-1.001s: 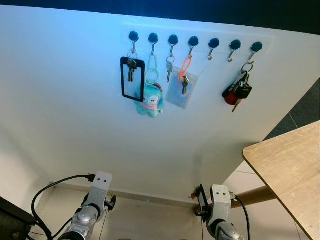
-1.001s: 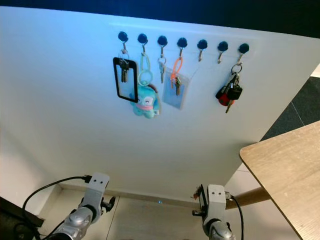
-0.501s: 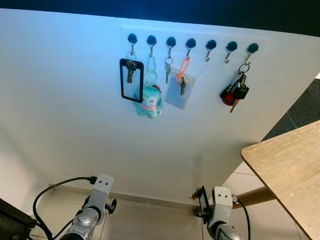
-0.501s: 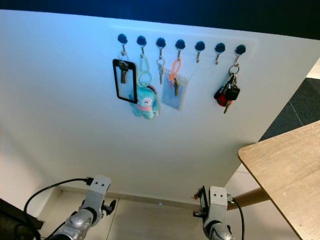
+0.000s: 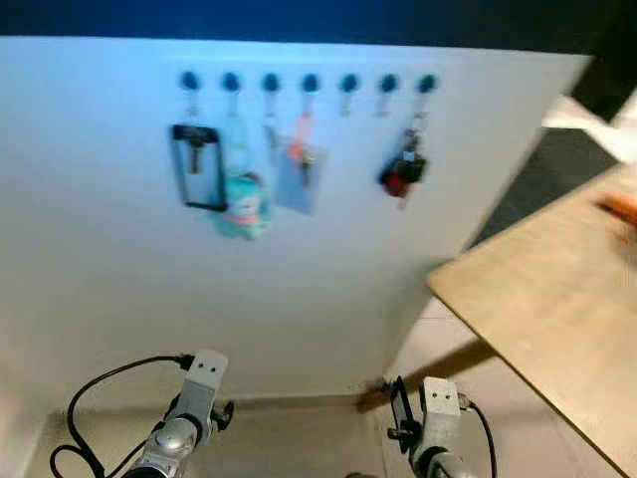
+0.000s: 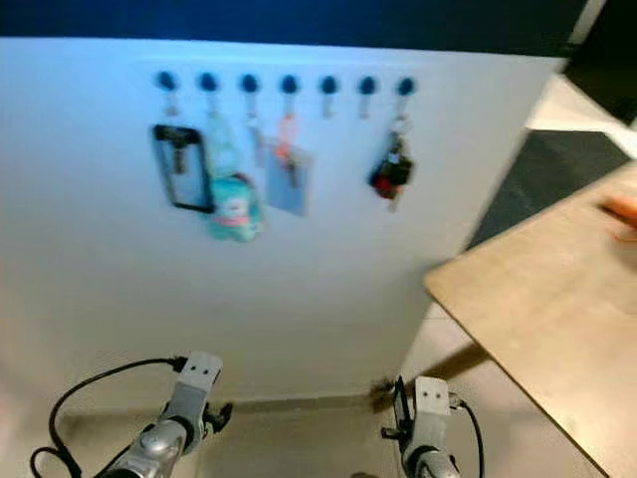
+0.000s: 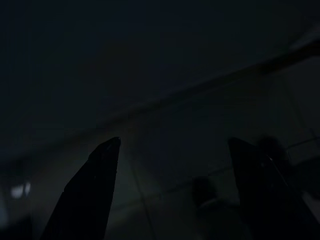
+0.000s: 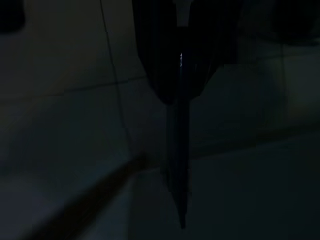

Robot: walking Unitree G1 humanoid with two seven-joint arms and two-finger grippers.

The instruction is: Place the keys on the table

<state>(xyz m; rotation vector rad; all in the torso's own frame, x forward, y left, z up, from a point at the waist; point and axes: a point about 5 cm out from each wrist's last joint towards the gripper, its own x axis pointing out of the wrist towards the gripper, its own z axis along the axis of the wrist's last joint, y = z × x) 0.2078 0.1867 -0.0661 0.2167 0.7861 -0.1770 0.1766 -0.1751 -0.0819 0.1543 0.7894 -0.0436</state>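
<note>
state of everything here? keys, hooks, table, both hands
red and black keys: hanging on the last hook at the right end, not yet taken
black card holder: hanging, keys inside its frame
teal plush keychain: hanging
clear pouch on orange loop: hanging
hook row: two hooks look bare
table: at the right, no keys on it
left hand: open, idle
right hand: shut on a thin black holder, carrying it
</note>
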